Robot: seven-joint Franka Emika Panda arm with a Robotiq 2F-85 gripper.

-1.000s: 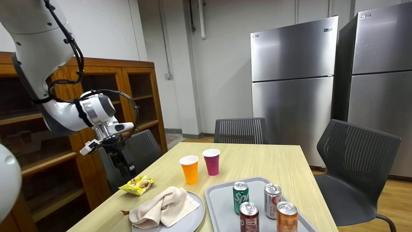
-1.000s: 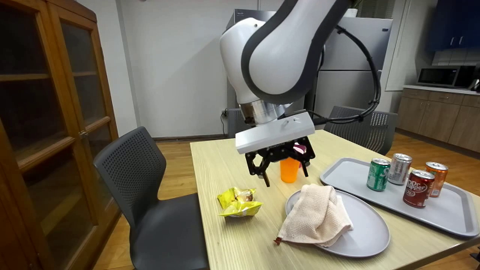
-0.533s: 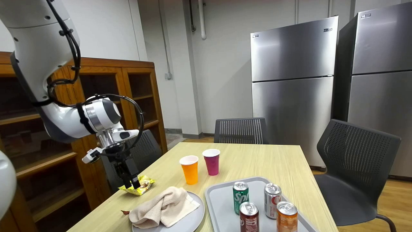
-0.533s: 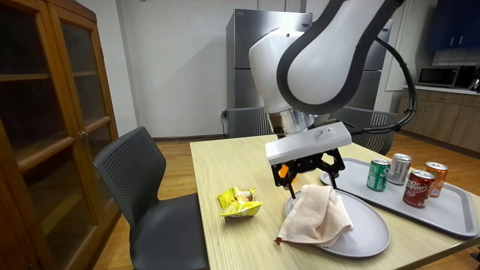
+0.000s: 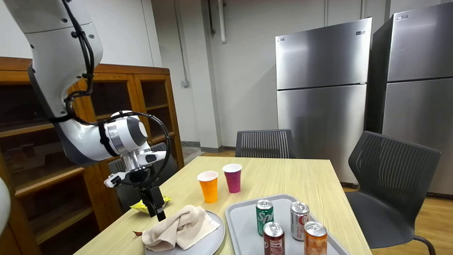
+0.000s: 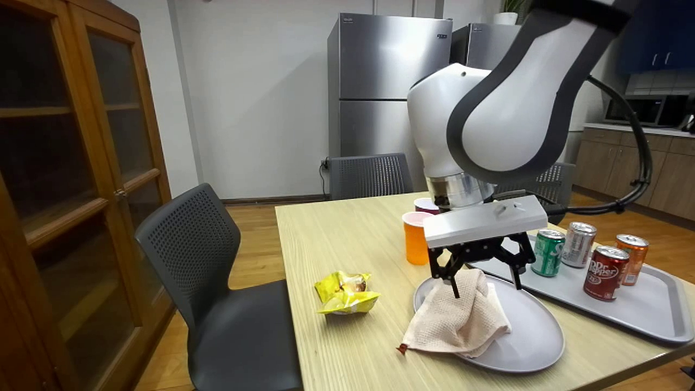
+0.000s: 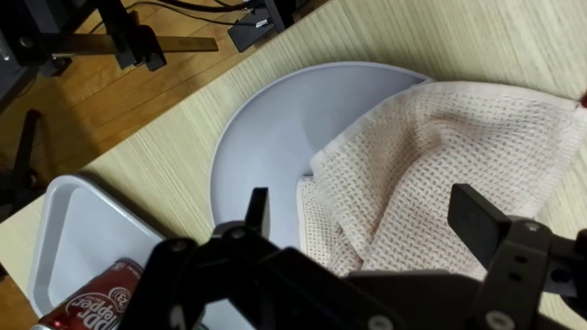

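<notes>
Jaws wide apart, my gripper [image 7: 361, 189] hangs over a crumpled beige waffle cloth [image 7: 440, 174] with nothing held between its fingers. The cloth lies partly on a round grey plate [image 7: 261, 151] and spills over its rim onto the table. From an exterior view, the gripper [image 6: 487, 292] is just above the cloth's upper fold [image 6: 467, 320]; whether a fingertip touches it I cannot tell. In an exterior view the gripper [image 5: 158, 215] appears at the cloth's far left side, partly hiding a yellow snack bag [image 5: 139, 207].
An orange cup [image 6: 416, 244] and a purple cup [image 5: 233, 179] stand behind the plate. Beside it is a grey tray [image 6: 670, 320] with several cans, including a green can [image 6: 548, 254] and a dark red can [image 6: 605, 277]. A chair [image 6: 217, 282] stands at the table's side.
The arm has moved rightward and lower in both exterior views, from near the snack bag and orange cup to above the cloth. The jaws have stayed open, and the tabletop objects have not moved.
</notes>
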